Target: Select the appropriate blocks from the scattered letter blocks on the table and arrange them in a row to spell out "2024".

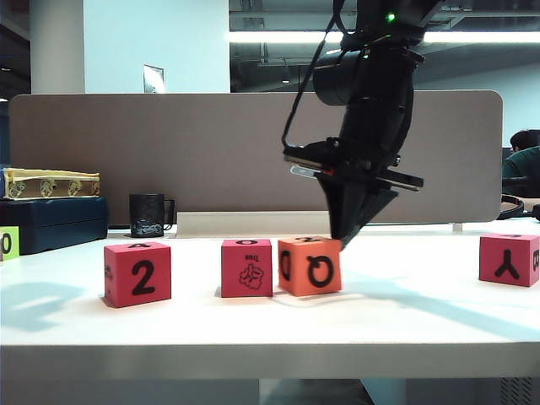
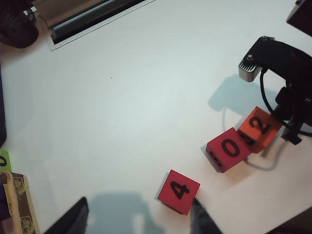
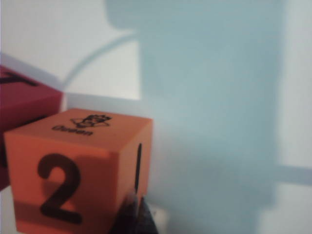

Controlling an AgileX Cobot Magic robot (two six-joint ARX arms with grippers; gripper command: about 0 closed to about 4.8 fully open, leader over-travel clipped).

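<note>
Four blocks stand in a rough row on the white table (image 1: 253, 321): a pink-red one (image 1: 137, 274) fronted 2, a pink-red one (image 1: 247, 267) with a tree drawing, an orange one (image 1: 310, 266) fronted Q, and a pink-red Y block (image 1: 509, 259) apart at the far right. In the left wrist view their tops read 4 (image 2: 179, 191), 0 (image 2: 228, 149) and 2 (image 2: 258, 129). My right gripper (image 1: 342, 239) points down, shut and empty, its tips (image 3: 136, 214) against the orange block's (image 3: 73, 185) side edge. My left gripper (image 2: 139, 226) hovers open above the table, the 4 block beside one finger (image 2: 202, 222).
A lime-green block marked 0 (image 1: 8, 243) sits at the far left by a dark blue box (image 1: 51, 224) with a cream box on top. A black mug (image 1: 148, 215) stands before the grey-brown divider (image 1: 211, 143). The pink-red 0 block (image 3: 24, 97) nearly touches the orange one.
</note>
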